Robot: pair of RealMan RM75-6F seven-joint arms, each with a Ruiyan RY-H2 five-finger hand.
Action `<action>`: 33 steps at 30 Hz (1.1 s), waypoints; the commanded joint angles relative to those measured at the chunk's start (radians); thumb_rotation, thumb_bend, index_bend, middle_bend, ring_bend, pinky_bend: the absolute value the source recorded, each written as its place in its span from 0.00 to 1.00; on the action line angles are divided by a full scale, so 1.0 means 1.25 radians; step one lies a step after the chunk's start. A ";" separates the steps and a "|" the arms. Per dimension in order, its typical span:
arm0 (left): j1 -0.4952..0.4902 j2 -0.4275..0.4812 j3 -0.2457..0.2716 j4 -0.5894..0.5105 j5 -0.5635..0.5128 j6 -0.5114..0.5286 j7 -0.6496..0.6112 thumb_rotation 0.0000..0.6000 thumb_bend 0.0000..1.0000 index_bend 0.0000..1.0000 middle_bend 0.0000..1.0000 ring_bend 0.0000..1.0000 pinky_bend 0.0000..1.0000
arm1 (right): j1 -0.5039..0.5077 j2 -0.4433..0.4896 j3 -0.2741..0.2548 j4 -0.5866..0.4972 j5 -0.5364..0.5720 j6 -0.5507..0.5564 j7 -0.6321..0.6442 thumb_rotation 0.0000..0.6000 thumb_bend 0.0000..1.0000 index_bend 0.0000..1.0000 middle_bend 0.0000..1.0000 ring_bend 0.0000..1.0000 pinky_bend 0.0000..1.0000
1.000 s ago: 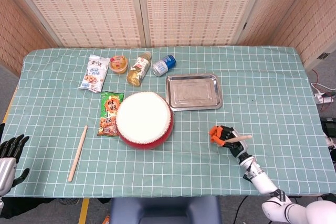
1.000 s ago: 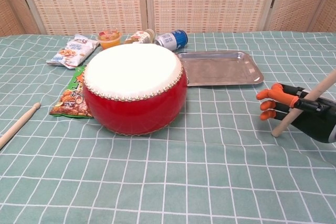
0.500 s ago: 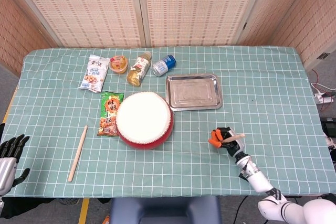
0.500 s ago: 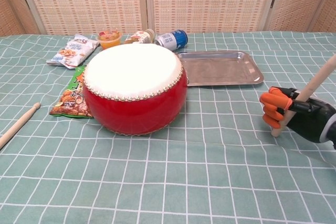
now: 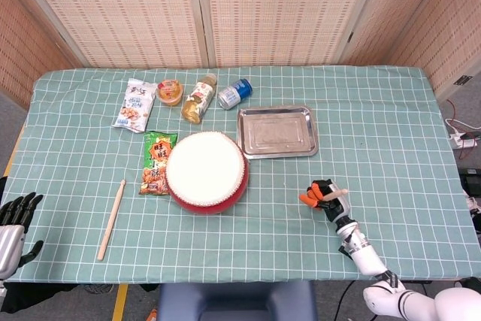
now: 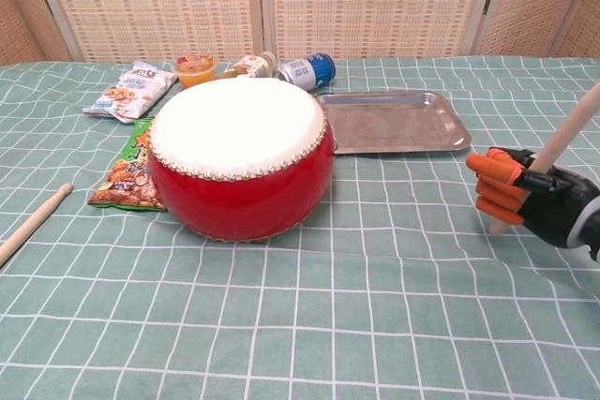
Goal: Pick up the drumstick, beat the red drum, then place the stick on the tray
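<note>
Drumstick (image 6: 565, 140) in right robot hand (image 6: 534, 201); left robot hand (image 5: 15, 223) idle, fingers apart.

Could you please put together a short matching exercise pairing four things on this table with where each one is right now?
Things:
1. held drumstick
2. spare drumstick
3. metal tray
4. green snack bag

Places:
A. just beyond the red drum, to its right
B. lying alone on the cloth, well left of the drum
C. tucked against the drum's left side
D. gripped in the right hand, tilted up off the table

Pairs: 1-D, 2-B, 3-A, 4-C
</note>
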 commanded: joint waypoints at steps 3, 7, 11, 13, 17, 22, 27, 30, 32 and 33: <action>0.001 0.000 -0.002 0.002 -0.003 0.004 0.007 1.00 0.26 0.04 0.03 0.02 0.07 | 0.000 0.037 0.017 -0.042 -0.008 0.029 -0.036 1.00 0.18 1.00 1.00 1.00 1.00; 0.001 0.000 -0.005 0.005 -0.005 0.006 0.008 1.00 0.26 0.04 0.03 0.02 0.07 | 0.018 0.096 0.034 -0.084 -0.024 0.048 -0.175 1.00 0.22 1.00 1.00 1.00 1.00; -0.001 0.000 -0.006 0.006 0.002 0.008 0.005 1.00 0.26 0.04 0.03 0.02 0.07 | 0.051 0.155 0.077 -0.143 -0.013 0.045 -0.375 1.00 0.27 1.00 1.00 1.00 1.00; -0.002 0.001 -0.005 0.005 0.006 0.010 0.003 1.00 0.29 0.04 0.03 0.02 0.07 | 0.078 0.185 0.111 -0.188 0.012 0.019 -0.485 1.00 0.32 1.00 1.00 1.00 1.00; -0.003 0.002 -0.004 0.007 0.013 0.013 -0.001 1.00 0.35 0.04 0.03 0.02 0.07 | 0.136 0.227 0.162 -0.256 0.068 -0.053 -0.705 1.00 0.38 1.00 1.00 1.00 1.00; -0.001 0.002 -0.003 0.013 0.019 0.018 -0.010 1.00 0.35 0.04 0.03 0.02 0.07 | 0.218 0.222 0.218 -0.284 0.168 -0.141 -0.964 1.00 0.44 1.00 1.00 1.00 1.00; 0.002 0.004 -0.001 0.021 0.023 0.025 -0.021 1.00 0.35 0.04 0.03 0.02 0.07 | 0.305 0.177 0.236 -0.242 0.254 -0.207 -1.206 1.00 0.46 1.00 1.00 1.00 1.00; 0.003 0.004 0.000 0.028 0.023 0.026 -0.029 1.00 0.35 0.04 0.03 0.02 0.07 | 0.348 0.141 0.234 -0.202 0.285 -0.219 -1.330 1.00 0.46 1.00 1.00 1.00 1.00; 0.004 0.003 0.001 0.033 0.023 0.025 -0.033 1.00 0.35 0.04 0.03 0.02 0.07 | 0.369 0.119 0.236 -0.183 0.299 -0.220 -1.382 1.00 0.46 1.00 1.00 1.00 1.00; 0.005 0.002 0.001 0.035 0.022 0.025 -0.036 1.00 0.35 0.04 0.03 0.02 0.07 | 0.381 0.106 0.238 -0.170 0.309 -0.221 -1.411 1.00 0.46 1.00 1.00 1.00 1.00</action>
